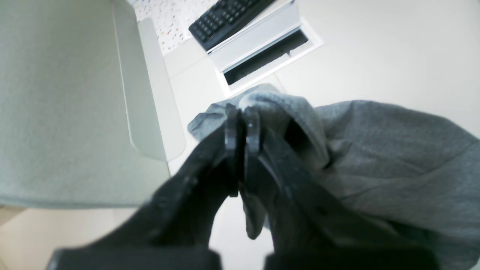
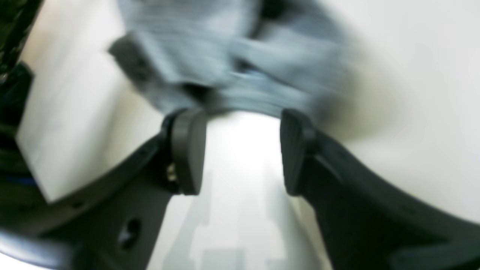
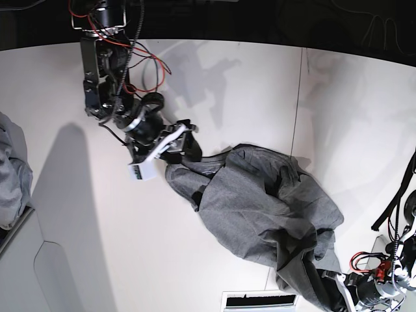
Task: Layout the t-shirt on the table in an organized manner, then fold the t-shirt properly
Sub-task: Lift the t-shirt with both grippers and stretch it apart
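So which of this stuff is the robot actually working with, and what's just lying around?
In the job:
t-shirt
table
left gripper, shut on the shirt
right gripper, jaws apart

Lying about:
keyboard
pale cloth bundle
grey bin

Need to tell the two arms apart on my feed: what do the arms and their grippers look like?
Both are black. The right gripper has two broad matte fingers ending in rounded, ribbed pads. Its arm, in the base view, carries loose red and black cables and a small white block near the wrist. The left gripper has the same black curved fingers; red wiring shows at its arm in the base view.
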